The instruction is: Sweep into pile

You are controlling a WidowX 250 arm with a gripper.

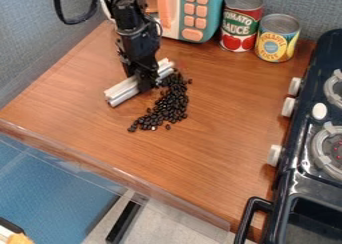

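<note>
The black gripper (144,82) hangs down at the upper left of the wooden counter, shut on a white bar-like sweeping tool (124,91). The tool lies slantwise at counter level, from lower left to upper right, and the gripper covers its middle. Right beside its right-hand side are the black beans (172,104), spread in an elongated band running from the tool's upper end down to the lower left, with a few loose ones at the edges.
At the back of the wooden counter (220,138) stand a teal and orange toy microwave (194,13), a red tomato can (241,21) and a yellow can (277,38). A black toy stove (307,153) with white knobs lines the right side. The counter's front edge carries a clear strip.
</note>
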